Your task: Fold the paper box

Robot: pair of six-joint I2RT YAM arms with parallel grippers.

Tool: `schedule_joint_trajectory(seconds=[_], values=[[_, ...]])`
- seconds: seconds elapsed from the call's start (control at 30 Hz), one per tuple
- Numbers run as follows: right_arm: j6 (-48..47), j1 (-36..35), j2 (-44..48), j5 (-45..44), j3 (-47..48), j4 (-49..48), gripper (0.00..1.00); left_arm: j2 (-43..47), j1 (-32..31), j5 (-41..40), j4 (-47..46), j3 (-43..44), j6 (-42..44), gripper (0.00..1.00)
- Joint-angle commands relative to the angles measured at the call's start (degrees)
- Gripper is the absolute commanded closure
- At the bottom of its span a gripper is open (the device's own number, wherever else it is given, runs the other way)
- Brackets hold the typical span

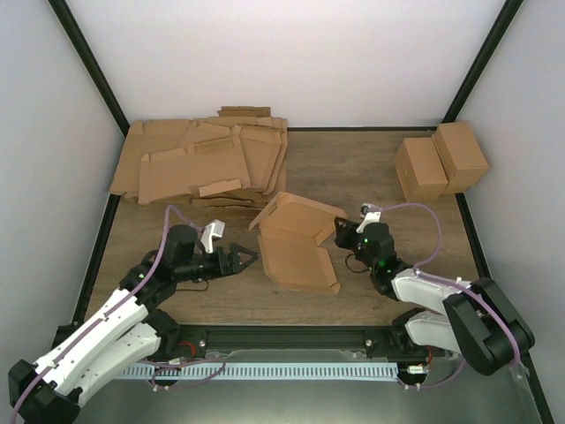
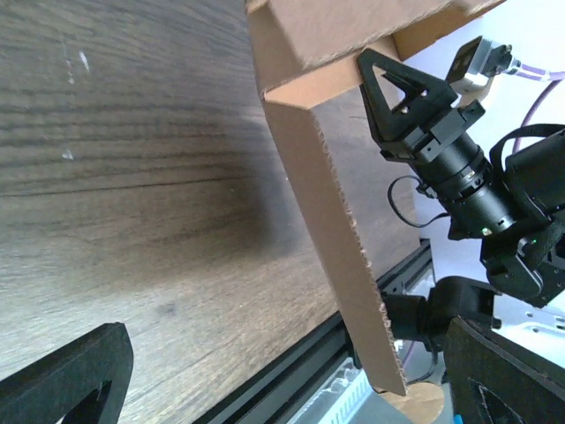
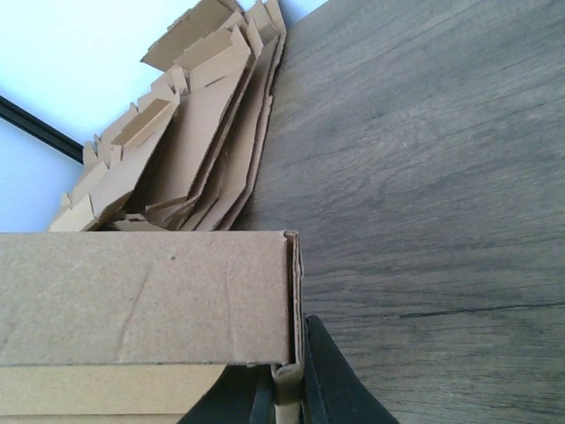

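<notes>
Dark wood-grain tabletop (image 1: 388,177) is carrying the half-folded brown cardboard paper box (image 1: 296,247) at its centre. Black right gripper (image 3: 285,389), at the box's 3 o'clock, is pinching a raised wall edge tightly. Black left gripper (image 1: 249,258), at 9 o'clock, is gaping wide, holding nothing.

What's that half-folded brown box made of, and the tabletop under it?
The paper box looks like plain brown corrugated cardboard, matte: its cut edge shows ripples. The tabletop looks like wood or wood-print laminate, with grey-brown grain lines and slight sheen; I cannot tell which.
</notes>
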State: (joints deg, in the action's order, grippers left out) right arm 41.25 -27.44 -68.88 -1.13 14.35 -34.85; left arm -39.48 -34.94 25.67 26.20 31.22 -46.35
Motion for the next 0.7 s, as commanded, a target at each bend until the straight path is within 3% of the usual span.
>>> schedule_joint_trajectory(seconds=[0.0, 0.17, 0.4, 0.67], values=[[0.99, 0.32, 2.58, -1.14, -0.32, 0.26, 0.99, 0.94, -2.02, 1.17, -11.0, -2.48, -6.59, 0.01], [-1.03, 0.28, 3.19, -0.25, -0.94, -1.55, 0.99, -3.1, -5.89, -0.72, -11.96, -1.07, -5.79, 0.06], [-1.82, 0.28, 4.11, 1.13, -1.39, -2.54, 0.99, -9.62, -12.84, -6.27, -15.37, -0.53, -6.65, 0.26], [-1.32, 0.28, 4.74, 0.99, -1.41, -0.71, 0.99, -13.16, -17.36, -16.15, -6.89, 5.05, -5.49, 0.71]])
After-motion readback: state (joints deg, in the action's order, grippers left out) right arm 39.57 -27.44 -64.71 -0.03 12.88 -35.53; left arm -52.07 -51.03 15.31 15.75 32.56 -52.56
